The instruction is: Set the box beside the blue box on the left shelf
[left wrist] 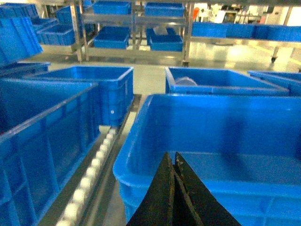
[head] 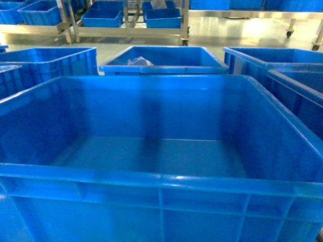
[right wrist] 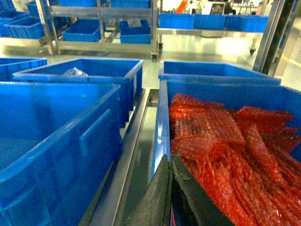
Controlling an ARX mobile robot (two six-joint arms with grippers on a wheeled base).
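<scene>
Left tool [left wrist: 174, 162] (jaws together) above box [left wrist: 141, 141] rim.

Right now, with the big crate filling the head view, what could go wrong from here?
The box is hemmed in by neighbouring crates on both sides, so moving it could knock or catch a rim. Both the left gripper and the right gripper look shut and hold nothing, so the grip must be set up from scratch. The right gripper sits at the crate of red bubble wrap, which could snag.
</scene>
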